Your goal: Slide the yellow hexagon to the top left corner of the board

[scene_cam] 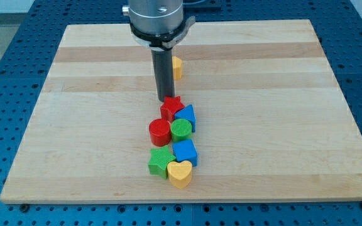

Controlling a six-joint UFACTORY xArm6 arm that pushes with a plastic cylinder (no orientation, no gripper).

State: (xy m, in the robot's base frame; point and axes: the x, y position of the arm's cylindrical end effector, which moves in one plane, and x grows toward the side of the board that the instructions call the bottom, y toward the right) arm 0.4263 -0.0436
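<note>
1. Standing upright over the middle of the board (74, 75), the dark rod was seen with my tip (166, 100) set down just above the red star (171, 108), touching it or very nearly so.
2. No claw was fitted to the arm, so nothing could be spread, pressed together or pinched; only a plain rod end was on show.
3. The yellow hexagon (178, 67) was found just right of the rod, partly hidden behind it, above the centre and nearer the top edge than the bottom edge. Its shape could not be fully made out.
4. A cluster of 7 blocks was laid below the tip, running toward the bottom edge: the red star, a blue block (186, 117), a red cylinder (159, 132), a green cylinder (181, 130), a blue cube (185, 152), a green block (161, 162) and a yellow heart (180, 174).
5. The hexagon was judged to be light, stiff and free to slide on the smooth wood, and likely to spin if struck off-centre.
6. No hold could be taken; contact was judged best made on the face toward the bottom right corner, square through the block's middle, so that it would be driven toward the top left corner.
7. The task was judged barely begun, the hexagon being well apart from that corner.
</note>
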